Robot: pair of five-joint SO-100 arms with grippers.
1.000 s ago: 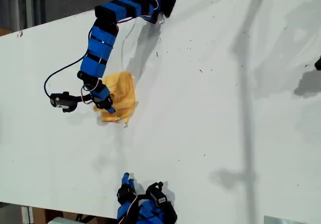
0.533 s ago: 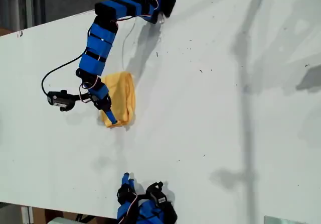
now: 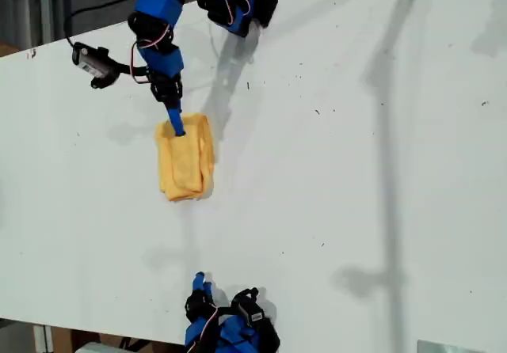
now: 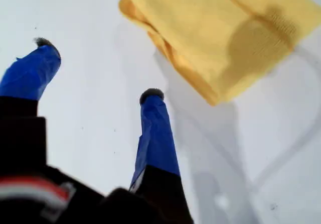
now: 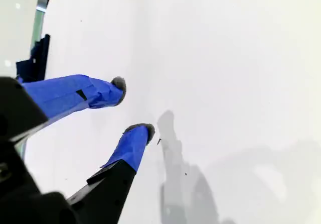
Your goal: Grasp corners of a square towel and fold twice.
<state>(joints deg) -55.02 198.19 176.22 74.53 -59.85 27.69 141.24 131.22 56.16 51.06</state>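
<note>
The folded towel (image 3: 184,157) lies on the white tabletop (image 3: 356,171). My first end effector (image 4: 98,73) hangs beside it, jaws apart and empty. My second end effector (image 5: 134,106) is parted too, over bare tabletop

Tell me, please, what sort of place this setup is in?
Probably a lab or workshop bench: a plain white table, bare except for a folded yellow towel, with my first gripper and another arm mounted at opposite edges.

White table (image 3: 356,171), lightly speckled, crossed by soft grey shadows; dark floor beyond its far edge.
</note>
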